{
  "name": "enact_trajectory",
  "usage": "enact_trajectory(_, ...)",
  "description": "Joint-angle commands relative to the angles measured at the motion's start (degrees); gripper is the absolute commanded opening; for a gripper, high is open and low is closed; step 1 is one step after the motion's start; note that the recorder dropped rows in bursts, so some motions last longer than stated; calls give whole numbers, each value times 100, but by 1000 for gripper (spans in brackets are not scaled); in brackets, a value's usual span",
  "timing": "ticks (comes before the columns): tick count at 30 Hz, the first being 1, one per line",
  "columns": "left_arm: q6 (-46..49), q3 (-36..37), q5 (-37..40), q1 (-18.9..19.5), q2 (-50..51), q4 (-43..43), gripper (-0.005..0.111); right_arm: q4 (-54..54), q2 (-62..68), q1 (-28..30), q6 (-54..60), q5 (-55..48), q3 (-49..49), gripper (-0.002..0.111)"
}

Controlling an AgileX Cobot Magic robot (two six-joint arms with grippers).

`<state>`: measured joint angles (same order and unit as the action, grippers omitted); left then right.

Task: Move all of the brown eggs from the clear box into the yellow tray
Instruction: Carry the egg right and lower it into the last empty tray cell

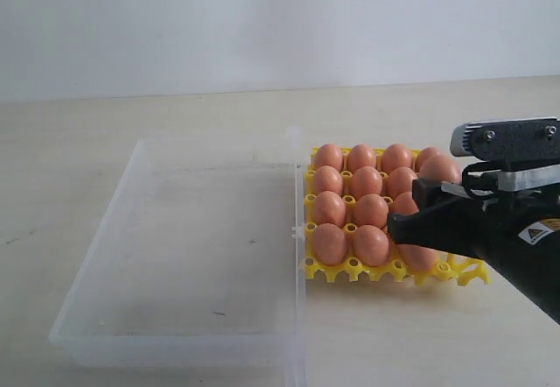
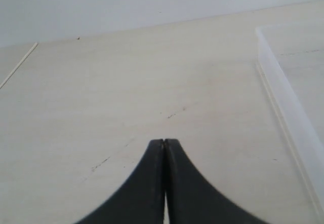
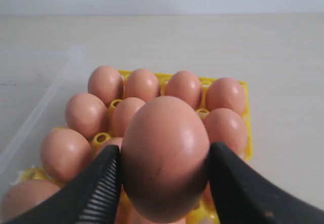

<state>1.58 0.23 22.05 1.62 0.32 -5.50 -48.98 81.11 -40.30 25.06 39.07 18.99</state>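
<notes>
The clear box (image 1: 175,247) lies on the left of the table and no egg shows in it. Right beside it, the yellow tray (image 1: 350,270) holds several brown eggs (image 1: 366,181) in its cups. My right gripper (image 1: 429,216) hovers over the tray's right side. In the right wrist view it (image 3: 164,168) is shut on one brown egg (image 3: 164,153), held above the filled rows (image 3: 142,84) and the tray rim (image 3: 244,89). The left wrist view shows my left gripper (image 2: 164,142) shut and holding nothing, over bare table beside the box wall (image 2: 288,102).
Pale wooden tabletop (image 1: 175,116) runs around the box and tray, with a white wall behind. The box's long wall (image 1: 296,229) stands right against the tray's left edge. The right arm's black body (image 1: 516,238) covers the tray's right cups.
</notes>
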Motion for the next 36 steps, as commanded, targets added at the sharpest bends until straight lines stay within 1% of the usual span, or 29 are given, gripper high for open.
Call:
enact_trajectory(1,-26,-23,-35,11,-32,6,0,-491,-47,12,416,34,-84,0)
enact_trajectory(9,-26,-23,-35,11,-32,6,0,-1384,-47,12,1306,-353,-84,0)
enact_trajectory(17,-26,-23,-35,11,-32,6,0,-1908,-47,32,1709,-734,-84,0)
enact_trajectory(21,-26,-23,-35,11,-32,6,0,-2488,-47,514,2313,-1282,-72,0)
enact_trajectory(25,-26,-23,-35,11,-32,6,0,-2392,-47,901,2354,-1675,-59,0)
enact_trajectory(31,-26,-23,-35,11,-32,6,0,-2135,-47,915,2353,-2306,241,0)
enact_trajectory(36,-26,-23,-35,11,-32,6,0,-2161,-35,915,2353,-2112,277,0)
